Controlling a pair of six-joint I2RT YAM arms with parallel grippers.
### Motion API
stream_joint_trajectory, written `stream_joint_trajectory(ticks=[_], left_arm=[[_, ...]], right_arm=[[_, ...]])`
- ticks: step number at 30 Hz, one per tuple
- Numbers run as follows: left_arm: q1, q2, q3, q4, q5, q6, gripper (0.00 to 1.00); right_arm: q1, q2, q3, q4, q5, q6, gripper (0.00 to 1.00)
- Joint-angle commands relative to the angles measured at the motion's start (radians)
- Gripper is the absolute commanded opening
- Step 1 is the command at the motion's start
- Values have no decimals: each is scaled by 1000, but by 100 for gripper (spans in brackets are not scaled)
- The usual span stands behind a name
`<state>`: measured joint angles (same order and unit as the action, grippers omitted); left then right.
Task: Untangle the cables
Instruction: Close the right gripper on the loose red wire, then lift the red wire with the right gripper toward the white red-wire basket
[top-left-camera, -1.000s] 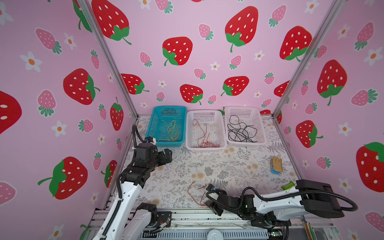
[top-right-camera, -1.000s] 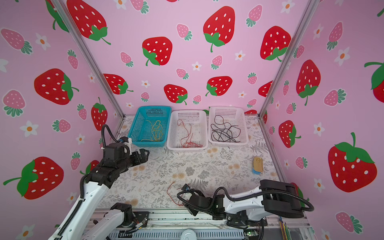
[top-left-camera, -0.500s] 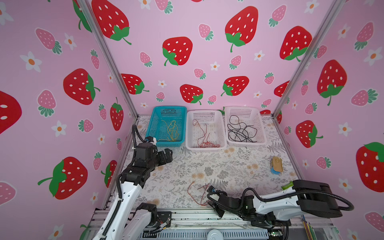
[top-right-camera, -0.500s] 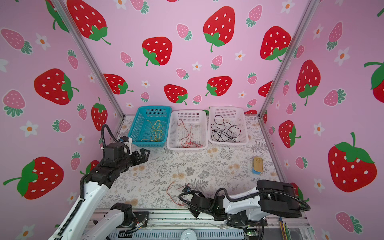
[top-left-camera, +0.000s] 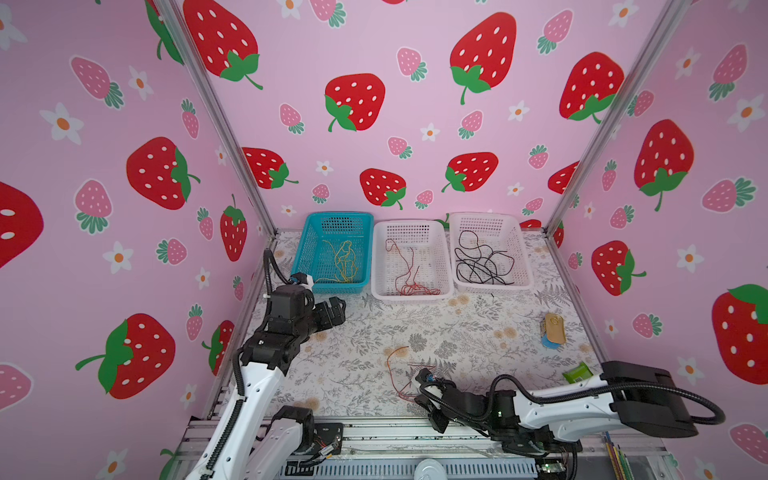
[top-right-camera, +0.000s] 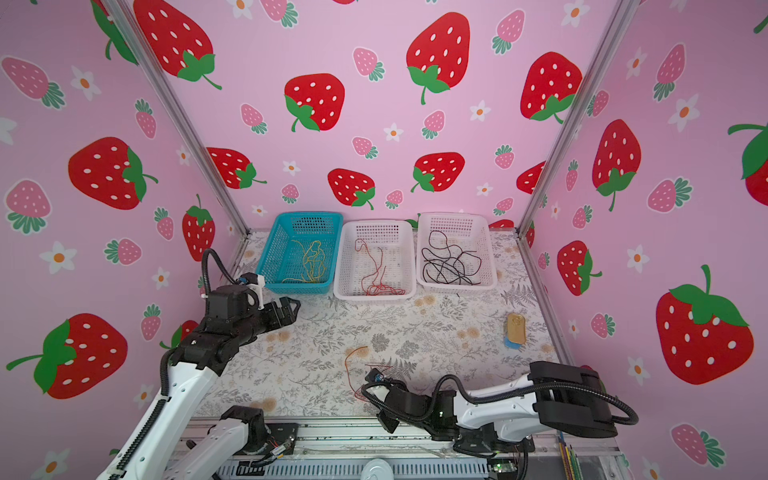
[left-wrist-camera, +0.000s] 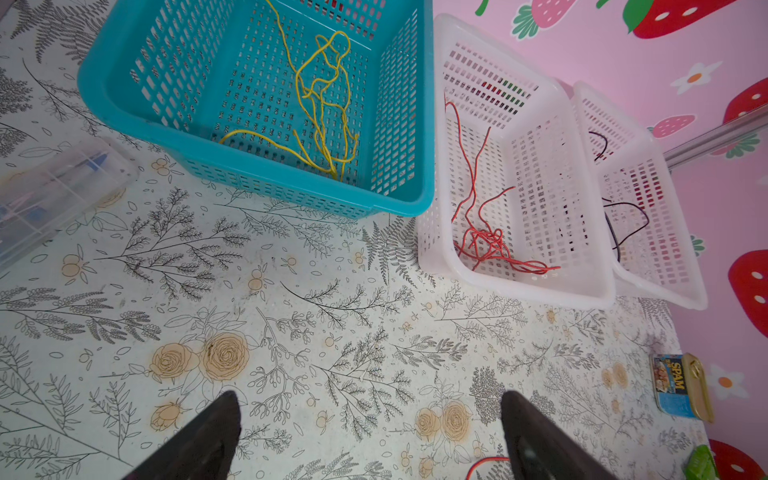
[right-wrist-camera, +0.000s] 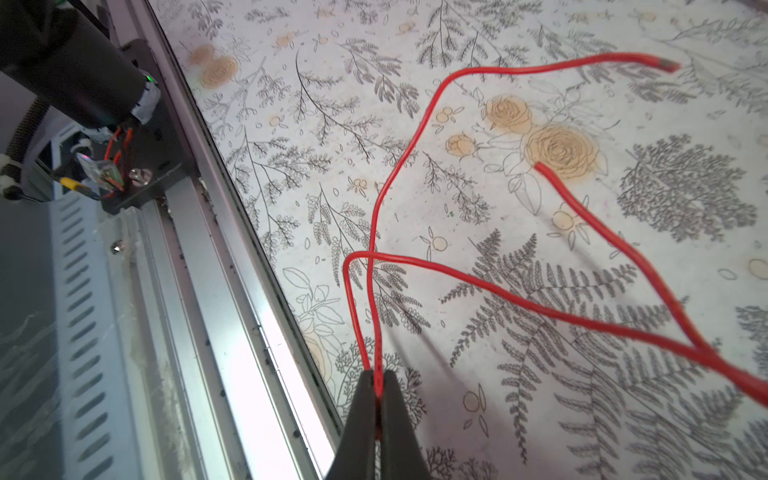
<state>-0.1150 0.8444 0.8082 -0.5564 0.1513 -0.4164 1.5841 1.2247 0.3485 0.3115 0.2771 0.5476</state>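
A loose red cable (top-left-camera: 390, 368) (top-right-camera: 348, 365) lies on the floral table near its front edge. My right gripper (top-left-camera: 412, 400) (top-right-camera: 368, 398) (right-wrist-camera: 378, 376) is shut on it, pinching two strands (right-wrist-camera: 374, 291) that loop away over the cloth. My left gripper (top-left-camera: 338, 308) (top-right-camera: 293, 306) (left-wrist-camera: 370, 401) hovers open and empty before the blue basket (top-left-camera: 305, 253), which holds yellow cables (top-left-camera: 344, 262) (left-wrist-camera: 324, 95). The middle white basket (top-left-camera: 380, 266) holds red cables (top-left-camera: 409, 274) (left-wrist-camera: 486, 237). The right white basket (top-left-camera: 524, 257) holds black cables (top-left-camera: 482, 262).
A Spam tin (top-left-camera: 555, 328) (left-wrist-camera: 675, 384) and a green packet (top-left-camera: 577, 372) lie by the right wall. A clear plastic box (left-wrist-camera: 58, 187) sits at the left. The aluminium rail (right-wrist-camera: 216, 299) runs along the table's front edge, close to my right gripper.
My right gripper has closed on the red cable and stayed nearly in place. The left arm has not moved.
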Motion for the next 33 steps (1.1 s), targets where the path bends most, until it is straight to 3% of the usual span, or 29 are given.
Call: stream_joint_trajectory(ticks=[1,19,33], left_arm=[[5,-3,-9,13,13,-1,99],[7,11,-12,11,43,-15,99],[7,6,-35,38,80,-25,99]], right_arm=[[6,-61,2,-52,52,-10,0],[-34,-288,94,-249,198,-31,0],[-170,-351,277,-324,146,-98,0]])
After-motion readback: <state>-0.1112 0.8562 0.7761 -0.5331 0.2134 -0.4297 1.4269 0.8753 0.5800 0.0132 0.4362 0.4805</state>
